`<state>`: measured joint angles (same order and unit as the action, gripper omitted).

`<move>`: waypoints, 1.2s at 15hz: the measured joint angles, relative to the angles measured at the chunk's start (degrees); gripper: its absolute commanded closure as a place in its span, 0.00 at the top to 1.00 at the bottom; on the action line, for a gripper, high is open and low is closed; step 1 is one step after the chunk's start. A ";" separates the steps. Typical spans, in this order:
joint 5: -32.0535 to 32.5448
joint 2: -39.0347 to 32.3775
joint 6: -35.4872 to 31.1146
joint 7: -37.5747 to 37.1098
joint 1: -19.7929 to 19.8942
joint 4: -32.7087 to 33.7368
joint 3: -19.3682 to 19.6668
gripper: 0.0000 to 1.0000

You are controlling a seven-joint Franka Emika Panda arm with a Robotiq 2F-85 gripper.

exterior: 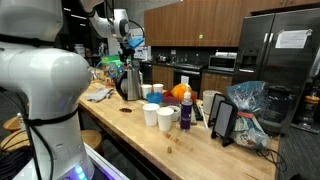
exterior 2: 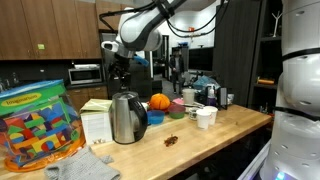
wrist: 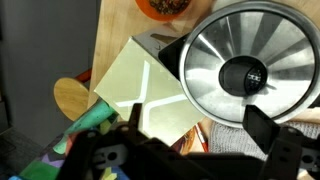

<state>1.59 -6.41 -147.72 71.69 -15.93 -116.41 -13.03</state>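
The claw (exterior 2: 117, 68) is hovering, spread and empty, over the kettle (exterior 2: 126, 118) on the worktop (exterior 2: 205, 138); it is seemingly lining up; reaching the kettle next calls for a move sideways, toward the right of the wrist view.

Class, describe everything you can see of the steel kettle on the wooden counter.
The kettle is brushed silver metal, upright on the wooden counter, with a black handle and a round lid with a black knob. A pale box stands close beside it. The open claw hangs above, not touching.
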 measured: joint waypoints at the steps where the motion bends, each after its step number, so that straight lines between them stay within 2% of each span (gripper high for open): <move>1: -0.34 -0.03 0.00 0.02 0.24 0.00 -0.12 1.00; 18: -5.21 0.22 0.02 1.19 2.13 -1.06 -0.42 1.00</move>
<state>-3.62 -6.19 -147.71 72.89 -13.79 -117.46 -13.44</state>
